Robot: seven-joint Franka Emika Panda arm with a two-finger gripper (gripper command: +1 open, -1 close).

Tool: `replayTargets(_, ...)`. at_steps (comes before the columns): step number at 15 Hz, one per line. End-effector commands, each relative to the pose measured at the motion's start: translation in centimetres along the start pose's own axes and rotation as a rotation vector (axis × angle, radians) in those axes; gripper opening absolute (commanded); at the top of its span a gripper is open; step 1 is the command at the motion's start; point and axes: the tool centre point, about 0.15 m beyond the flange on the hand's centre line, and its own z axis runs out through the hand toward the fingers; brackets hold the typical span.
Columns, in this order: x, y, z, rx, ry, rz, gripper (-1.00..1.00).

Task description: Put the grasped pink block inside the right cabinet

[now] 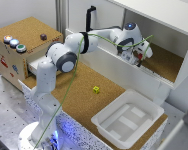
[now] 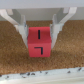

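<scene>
My gripper [image 1: 139, 59] reaches into the right cabinet [image 1: 166, 62], a white-walled compartment with a cork-brown floor, at the exterior view's upper right. In the wrist view my gripper [image 2: 40, 36] is shut on the pink block [image 2: 40, 42], a pinkish-red cube with black marks, held between both fingers [image 2: 21, 31] just above the cork floor [image 2: 65, 55]. In the exterior view the block shows only as a small red spot at the fingertips.
A small yellow cube [image 1: 96, 89] lies on the cork tabletop. A white tray [image 1: 128, 119] stands at the front right. A cork-covered box with coloured buttons [image 1: 14, 42] and an open drawer stands at the exterior view's left. A black handle [image 1: 89, 17] is on the white door.
</scene>
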Motion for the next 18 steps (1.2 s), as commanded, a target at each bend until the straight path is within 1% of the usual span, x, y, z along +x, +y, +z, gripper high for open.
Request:
replayTargets(1, 0.0, 1.0, -1.0, 0.066, -0.016, -0.005, 1.00)
replayTargets(2, -0.4, 1.3, -2.1, 0.096, -0.002, -0.007, 1.00)
replayTargets(3, -0.9, 1.5, -3.3, 0.092, 0.027, -0.005, 1.00)
replayTargets(4, -1.7, 1.6, -4.7, 0.119, 0.038, -0.019, 1.00)
replayTargets(6, -3.7, 2.1, -7.1, 0.151, 0.074, -0.031, 1.00)
replayTargets(9, -7.1, 2.4, -9.4, 0.200, 0.054, -0.058, 1.00)
replayTargets(11, -9.5, 3.0, -10.1, 0.193, 0.037, -0.061, 1.00)
replayTargets(12, -10.5, 3.1, -9.9, 0.194, 0.017, -0.066, 1.00)
replayTargets(14, -13.2, 3.4, -9.3, 0.200, -0.053, -0.071, 1.00)
replayTargets(16, -15.8, 3.4, -9.3, 0.194, -0.103, -0.065, 1.00)
replayTargets(18, -18.1, 2.9, -9.9, 0.165, -0.109, -0.047, 1.00)
